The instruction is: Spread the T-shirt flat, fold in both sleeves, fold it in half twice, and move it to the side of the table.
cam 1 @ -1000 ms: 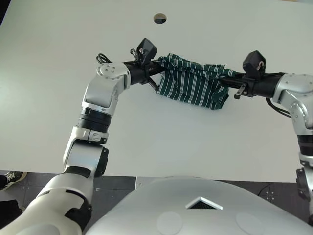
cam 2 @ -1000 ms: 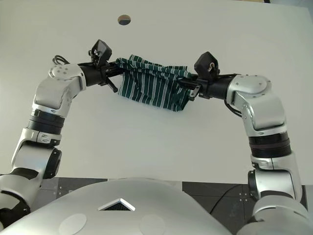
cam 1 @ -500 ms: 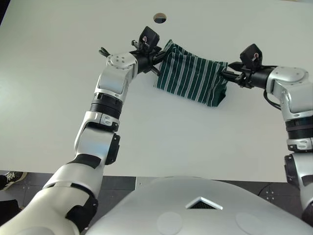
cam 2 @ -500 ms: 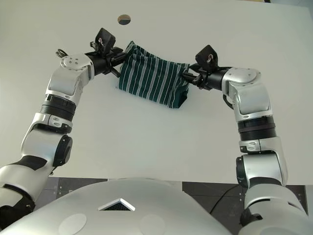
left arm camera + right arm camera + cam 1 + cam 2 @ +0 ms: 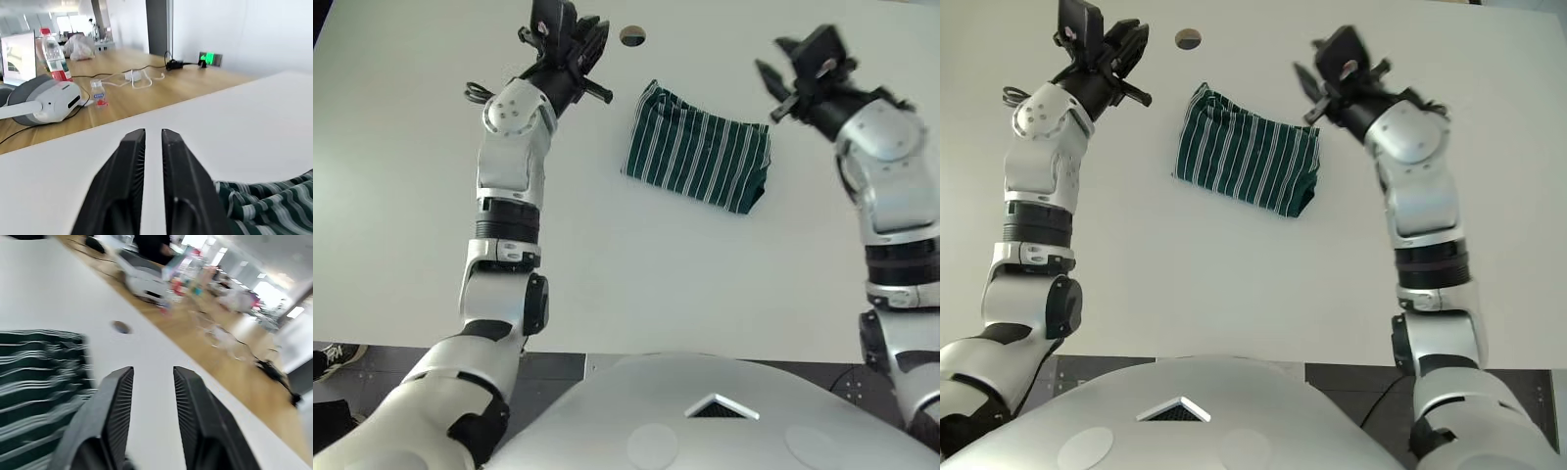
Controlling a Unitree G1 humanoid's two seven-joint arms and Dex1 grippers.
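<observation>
The green T-shirt (image 5: 697,160) with white stripes lies folded into a compact rectangle on the white table (image 5: 411,215), toward the far middle. My left gripper (image 5: 594,29) hangs raised off the cloth's far left corner, its fingers a narrow gap apart and holding nothing (image 5: 153,131). Off the far right corner my right gripper (image 5: 773,67) is lifted above the table, open and empty (image 5: 152,368). An edge of the striped cloth shows below each gripper in the left wrist view (image 5: 264,200) and the right wrist view (image 5: 39,367).
A round cable hole (image 5: 632,36) sits in the table just beyond the shirt's left corner. The table's near edge (image 5: 636,351) runs in front of me. Beyond the table stands a wooden desk (image 5: 122,93) with a bottle, cables and a white headset.
Both grippers have let go of the shirt's far corners and risen up and outward. The shirt, held up between them a second ago, now lies flat on the table.
</observation>
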